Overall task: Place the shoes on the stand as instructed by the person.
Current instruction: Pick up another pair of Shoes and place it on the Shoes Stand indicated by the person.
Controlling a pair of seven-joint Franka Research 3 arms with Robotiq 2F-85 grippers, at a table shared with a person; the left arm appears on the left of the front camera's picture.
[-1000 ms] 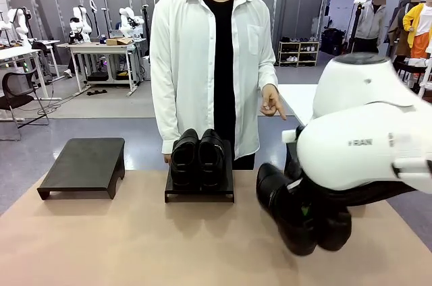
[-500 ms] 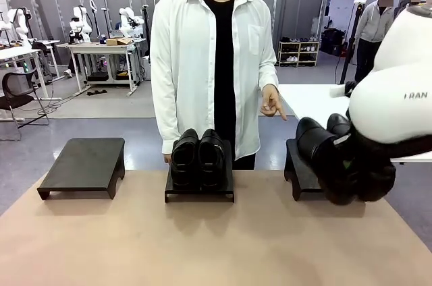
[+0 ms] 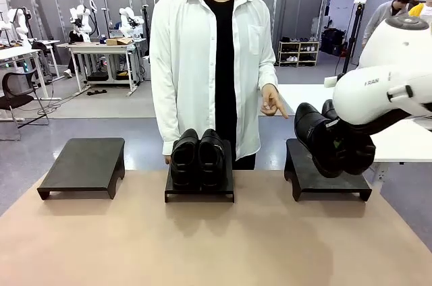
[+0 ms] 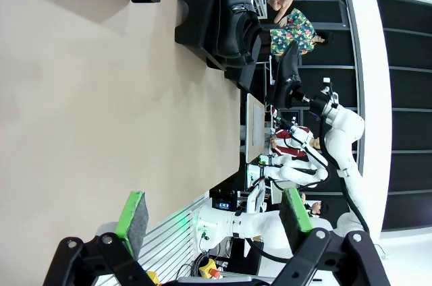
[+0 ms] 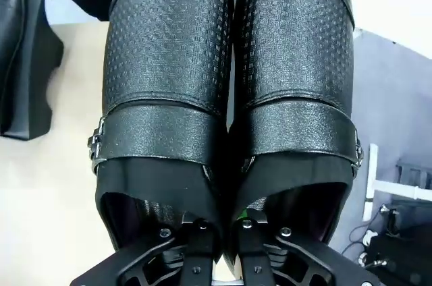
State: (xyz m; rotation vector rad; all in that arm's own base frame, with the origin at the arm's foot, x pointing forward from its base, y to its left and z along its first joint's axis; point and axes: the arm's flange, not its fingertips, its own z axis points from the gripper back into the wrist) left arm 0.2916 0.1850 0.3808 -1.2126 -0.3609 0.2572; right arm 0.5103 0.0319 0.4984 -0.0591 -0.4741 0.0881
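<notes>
Shoes (image 3: 197,158): 1 pair sits on the middle stand (image 3: 200,190). My right gripper (image 5: 217,259) pinches the 2nd pair (image 3: 332,137) above the right-edge stand (image 3: 327,179), unplaced; my left gripper (image 4: 212,210) hangs spread, empty.

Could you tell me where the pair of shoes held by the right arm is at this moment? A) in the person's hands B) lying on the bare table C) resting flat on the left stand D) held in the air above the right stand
D: the held shoes hang tilted in the right gripper, just over the right stand, not yet set down.
</notes>
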